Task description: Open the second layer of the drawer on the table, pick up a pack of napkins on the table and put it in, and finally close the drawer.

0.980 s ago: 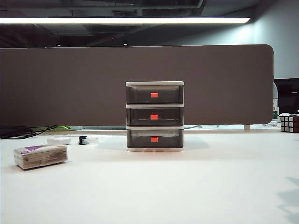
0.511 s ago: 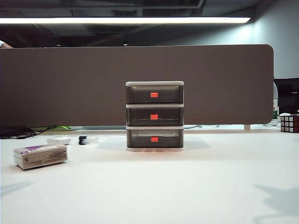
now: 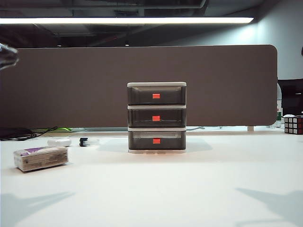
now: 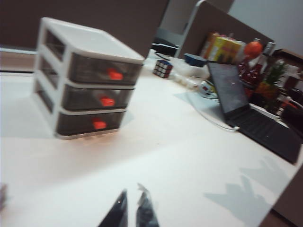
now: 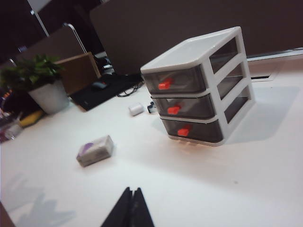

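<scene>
White tabletop is filling the exterior view; the table (image 3: 199, 189) is lying bare across its whole near half, with only arm shadows falling on it at the lower left and lower right. Behind it, a dark brown partition (image 3: 71, 85) is closing off the far edge.

At the middle of the table, close to that far edge, the drawer (image 3: 156, 118) is standing upright and square, all three tiers pushed in flush with the pale frame. Its second layer (image 3: 156, 117) is sitting shut, red-orange tab facing the camera. Wide open surface is lying on both sides of the unit and in front of it.

Well apart to the left, near the table's left edge, the pack of napkins (image 3: 41, 158) is lying flat, purple-and-white top up. Behind it a small white case (image 3: 59, 142) is resting near the far edge, and a Rubik's cube (image 3: 293, 125) is sitting at the far right.

Neither gripper is touching anything. The left gripper (image 4: 131, 215) is hanging above bare table, fingers pressed nearly together and empty; the right gripper (image 5: 131, 210) is hanging likewise, fingers pressed together.
</scene>
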Action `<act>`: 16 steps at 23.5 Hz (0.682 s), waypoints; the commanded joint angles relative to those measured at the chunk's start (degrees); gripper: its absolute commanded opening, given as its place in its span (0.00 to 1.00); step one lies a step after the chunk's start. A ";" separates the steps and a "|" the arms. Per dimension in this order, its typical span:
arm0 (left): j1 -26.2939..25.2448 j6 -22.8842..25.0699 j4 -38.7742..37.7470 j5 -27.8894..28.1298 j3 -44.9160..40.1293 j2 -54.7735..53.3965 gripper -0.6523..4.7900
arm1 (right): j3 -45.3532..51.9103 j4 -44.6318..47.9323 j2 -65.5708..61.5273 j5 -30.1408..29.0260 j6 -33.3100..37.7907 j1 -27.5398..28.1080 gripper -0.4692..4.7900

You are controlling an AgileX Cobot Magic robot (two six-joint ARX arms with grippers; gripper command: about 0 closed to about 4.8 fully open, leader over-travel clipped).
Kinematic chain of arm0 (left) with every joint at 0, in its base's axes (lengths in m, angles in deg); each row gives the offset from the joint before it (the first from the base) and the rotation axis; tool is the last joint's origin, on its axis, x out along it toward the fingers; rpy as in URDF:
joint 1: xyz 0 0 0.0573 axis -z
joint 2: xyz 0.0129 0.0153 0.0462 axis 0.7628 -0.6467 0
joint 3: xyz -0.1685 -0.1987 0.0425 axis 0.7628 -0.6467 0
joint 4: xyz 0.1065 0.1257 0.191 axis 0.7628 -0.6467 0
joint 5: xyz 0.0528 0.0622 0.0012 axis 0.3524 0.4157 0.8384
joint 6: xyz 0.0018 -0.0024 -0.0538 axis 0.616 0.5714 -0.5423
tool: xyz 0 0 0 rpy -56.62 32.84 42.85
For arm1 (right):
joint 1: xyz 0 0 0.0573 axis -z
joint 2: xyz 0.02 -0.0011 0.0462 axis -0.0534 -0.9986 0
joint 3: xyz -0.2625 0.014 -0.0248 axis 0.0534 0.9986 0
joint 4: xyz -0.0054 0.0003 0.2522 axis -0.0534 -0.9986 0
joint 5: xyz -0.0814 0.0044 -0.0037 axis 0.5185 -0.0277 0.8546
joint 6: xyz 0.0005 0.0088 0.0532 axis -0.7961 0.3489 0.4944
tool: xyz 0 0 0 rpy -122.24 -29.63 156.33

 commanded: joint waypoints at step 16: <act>13.03 4.00 39.65 19.58 2.86 -45.86 0.18 | -1.25 2.78 -0.70 15.93 2.01 -17.77 0.08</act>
